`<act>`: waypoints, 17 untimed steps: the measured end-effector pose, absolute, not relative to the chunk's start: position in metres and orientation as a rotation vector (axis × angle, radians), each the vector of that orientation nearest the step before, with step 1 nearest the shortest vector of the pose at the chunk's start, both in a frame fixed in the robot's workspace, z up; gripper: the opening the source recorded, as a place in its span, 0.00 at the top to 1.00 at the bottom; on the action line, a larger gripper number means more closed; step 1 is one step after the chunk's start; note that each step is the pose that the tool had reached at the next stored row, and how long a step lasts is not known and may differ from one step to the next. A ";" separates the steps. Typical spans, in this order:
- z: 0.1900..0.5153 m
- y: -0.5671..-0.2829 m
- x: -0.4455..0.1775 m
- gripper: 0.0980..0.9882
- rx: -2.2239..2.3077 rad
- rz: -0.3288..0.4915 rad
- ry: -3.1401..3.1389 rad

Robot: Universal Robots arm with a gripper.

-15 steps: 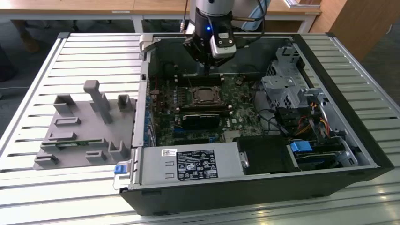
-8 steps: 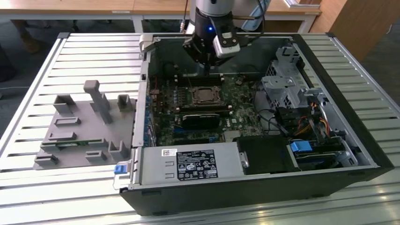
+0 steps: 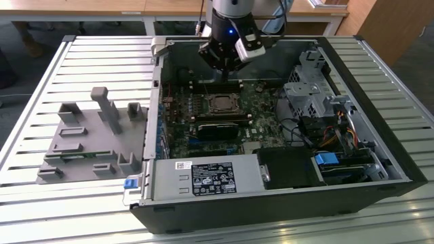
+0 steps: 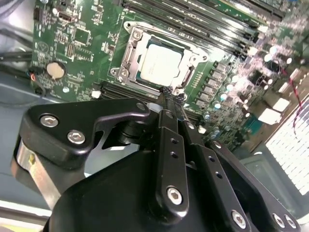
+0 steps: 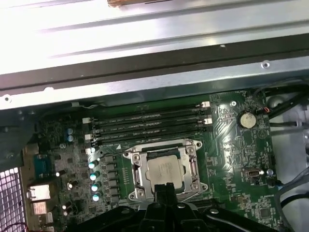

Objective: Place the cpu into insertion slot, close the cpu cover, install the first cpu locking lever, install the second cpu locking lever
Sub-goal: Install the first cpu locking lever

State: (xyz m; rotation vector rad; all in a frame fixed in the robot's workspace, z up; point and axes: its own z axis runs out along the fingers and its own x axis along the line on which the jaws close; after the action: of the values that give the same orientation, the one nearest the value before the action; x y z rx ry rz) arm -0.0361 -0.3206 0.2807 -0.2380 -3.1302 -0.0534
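The cpu (image 4: 161, 63) (image 5: 166, 170), a silvery-grey square, lies flat in the insertion slot (image 3: 220, 103) on the green motherboard (image 3: 261, 96). The cpu cover (image 4: 131, 41) (image 5: 164, 151), a thin metal frame, lies down around the chip, which shows through its window. My gripper (image 3: 221, 76) (image 4: 169, 94) (image 5: 164, 187) hangs above the board at the socket's edge. In the exterior view it is on the far side of the socket. Its black fingers (image 4: 166, 121) are shut together with nothing between them.
The board sits inside an open black computer case (image 3: 379, 152). Memory slots (image 5: 149, 123) run beside the socket. A drive cage and cables (image 3: 318, 107) fill the exterior view's right. A grey fixture block (image 3: 95, 137) rests on the slatted table at the exterior view's left.
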 end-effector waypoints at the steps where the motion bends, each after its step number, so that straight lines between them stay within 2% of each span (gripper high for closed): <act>1: 0.281 -0.321 -0.036 0.99 -0.216 -0.054 -3.133; 12: 0.279 -0.322 -0.051 0.99 -0.143 -0.063 -3.170; 17: 0.277 -0.322 -0.055 0.99 -0.130 -0.148 -3.167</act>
State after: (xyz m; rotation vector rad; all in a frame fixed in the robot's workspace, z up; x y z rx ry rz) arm -0.0552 -0.3223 0.2774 -0.1302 -3.1670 -0.1480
